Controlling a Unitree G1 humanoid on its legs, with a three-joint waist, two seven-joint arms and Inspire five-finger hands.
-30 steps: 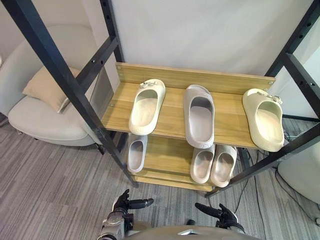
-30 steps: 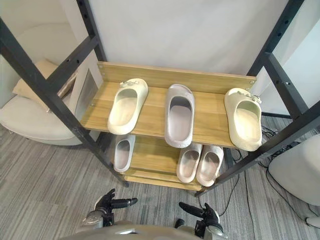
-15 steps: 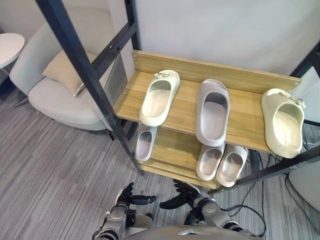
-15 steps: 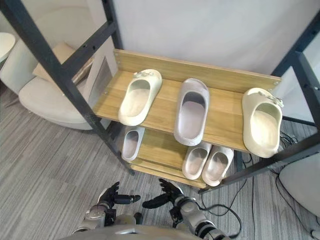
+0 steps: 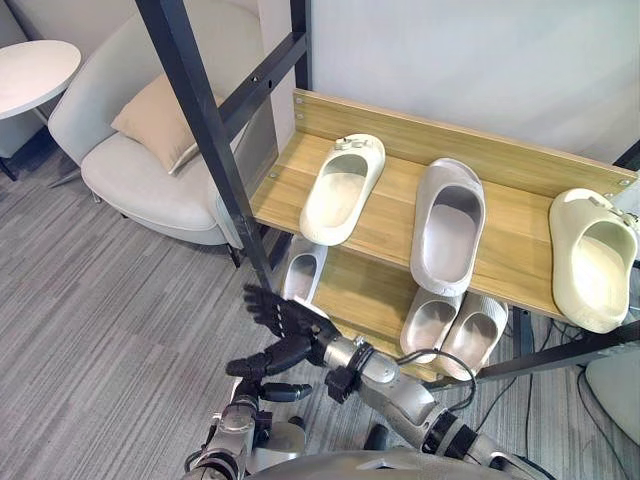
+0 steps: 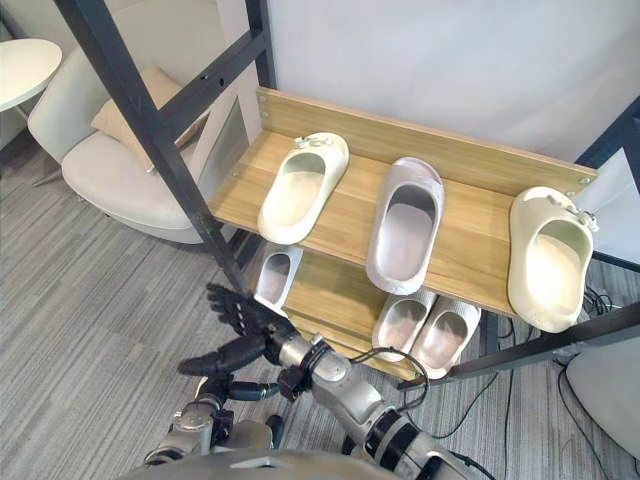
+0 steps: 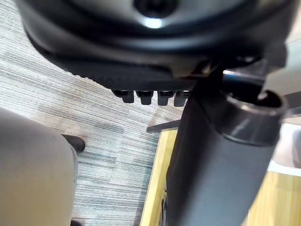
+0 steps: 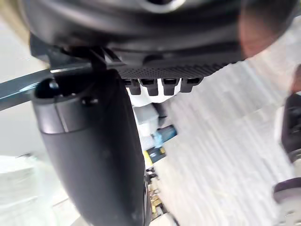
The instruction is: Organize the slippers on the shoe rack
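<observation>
Right hand is hovering spread and empty in front of the shoe rack, at its lower shelf near the lone grey slipper; approach step I'd say, next move calling for carrying the open hand up to the right cream slipper.

Six slippers, one shoe rack, one armchair, one cushion.

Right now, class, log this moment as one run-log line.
right hand: open, empty, in front of lower shelf | left hand: open, low | top shelf: left cream slipper, grey slipper, right cream slipper
</observation>
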